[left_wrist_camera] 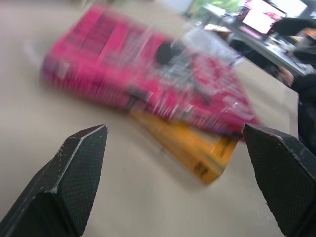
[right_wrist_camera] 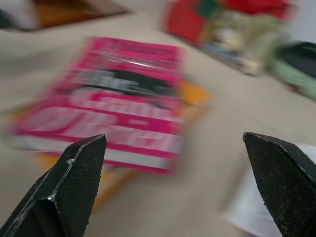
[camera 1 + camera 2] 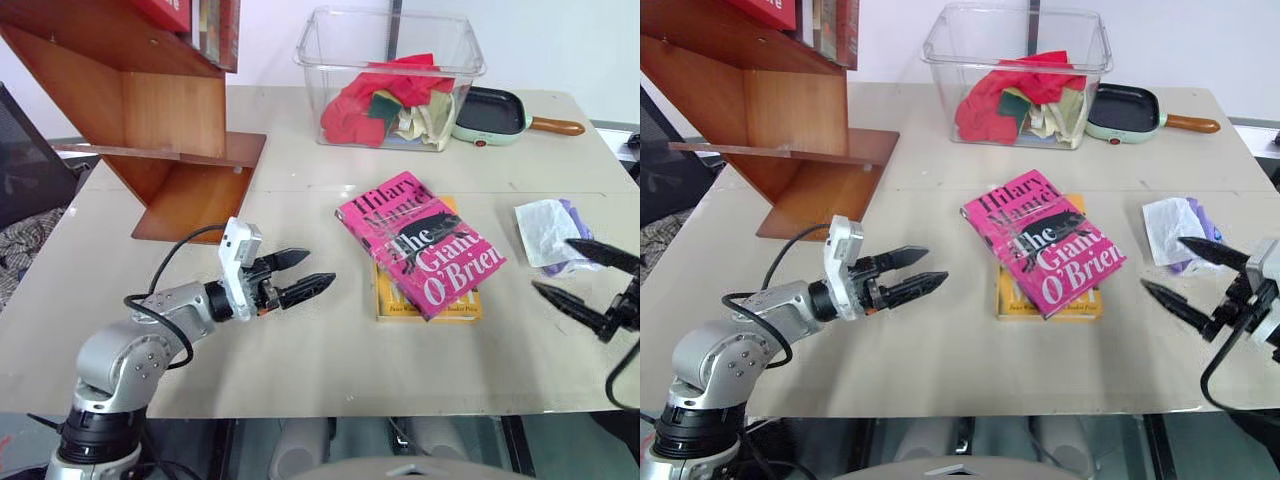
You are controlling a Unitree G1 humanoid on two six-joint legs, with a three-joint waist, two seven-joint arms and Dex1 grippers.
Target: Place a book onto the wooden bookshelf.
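A pale tabletop (image 3: 300, 350) is stretching out in front of the robot. Near its middle, the pink book (image 3: 420, 243) is lying flat, cover up, angled diagonally on top of a yellow book (image 3: 400, 300) whose edges are peeking out beneath it. Neither gripper is touching it.

The left gripper (image 3: 303, 274) is hovering above the table to the left of the pink book, pointing toward it, its two black fingers spread apart and holding nothing. In the left wrist view the pink book (image 1: 148, 79) is showing between the parted fingertips (image 1: 79, 168), a gap away.

The right gripper (image 3: 580, 270) is hanging at the right edge of the table, aimed back toward the books, its fingers also standing wide and empty. A crumpled white wrapper (image 3: 545, 230) with a bit of purple is lying just beside it.

The wooden bookshelf (image 3: 150, 110) is standing at the far left of the table, well apart from the pink book, with red books (image 3: 215, 30) standing upright on its upper board.

At the far side, a clear plastic bin (image 3: 390, 75) is holding red and pale cloths, and a small green pan (image 3: 495, 115) with a wooden handle is sitting just beside it.
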